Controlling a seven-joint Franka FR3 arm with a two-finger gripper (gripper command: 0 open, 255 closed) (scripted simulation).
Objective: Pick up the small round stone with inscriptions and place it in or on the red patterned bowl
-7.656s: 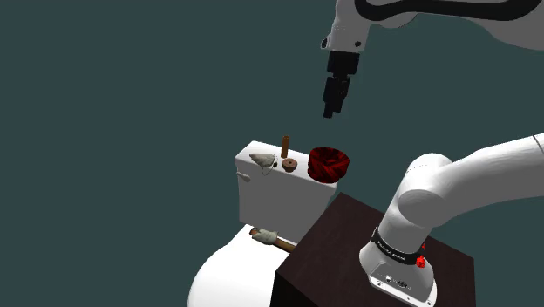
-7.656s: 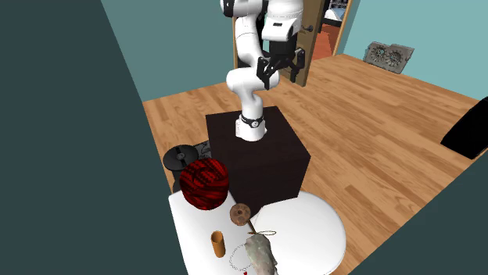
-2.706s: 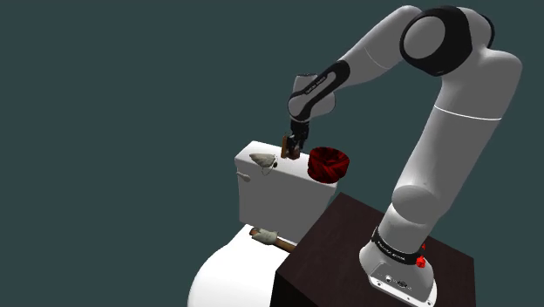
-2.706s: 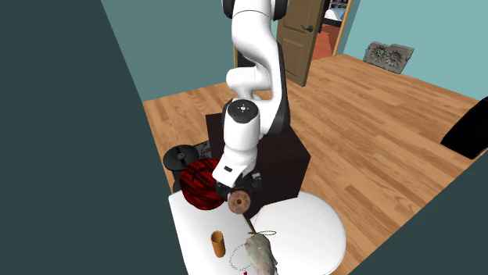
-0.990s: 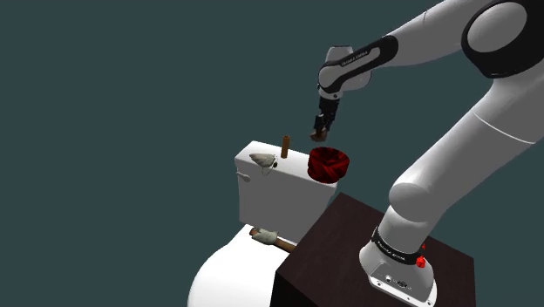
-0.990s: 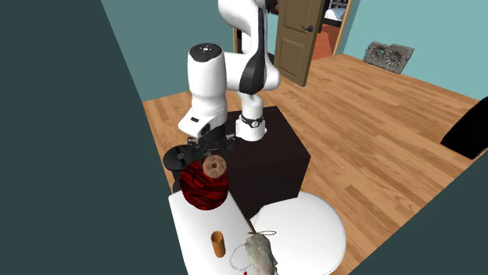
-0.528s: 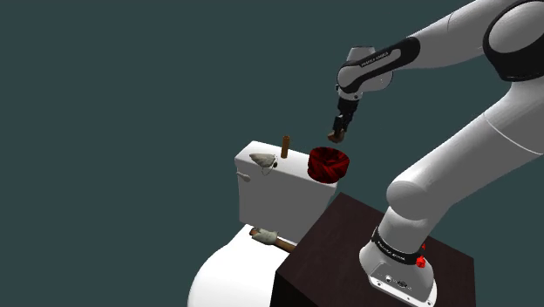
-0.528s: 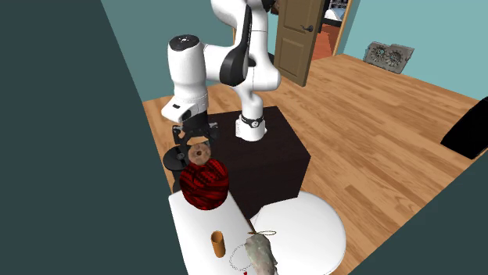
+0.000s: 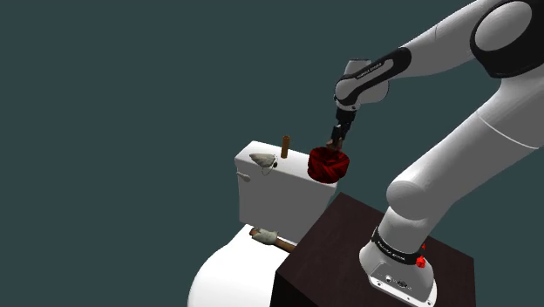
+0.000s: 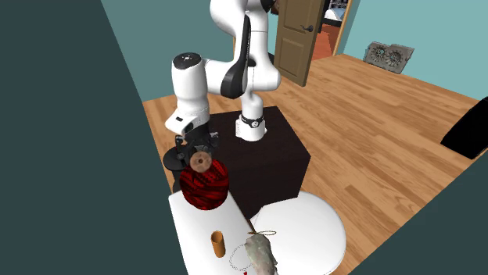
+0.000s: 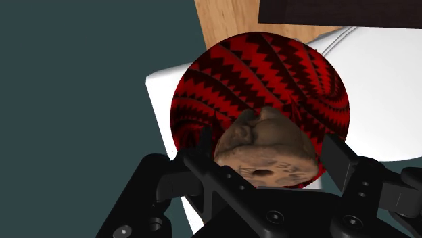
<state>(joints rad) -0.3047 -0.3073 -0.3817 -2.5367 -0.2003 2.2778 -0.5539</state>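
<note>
Pickup was done: the gripper [image 9: 336,142] was clenched on the stone [image 11: 267,152], poised just above the bowl [image 11: 264,74]. Lowering and release were judged outstanding.

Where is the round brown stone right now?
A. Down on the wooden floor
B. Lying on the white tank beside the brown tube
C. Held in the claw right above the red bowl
C: the claw is shut on the round brown stone, holding it just over the red bowl.
</note>
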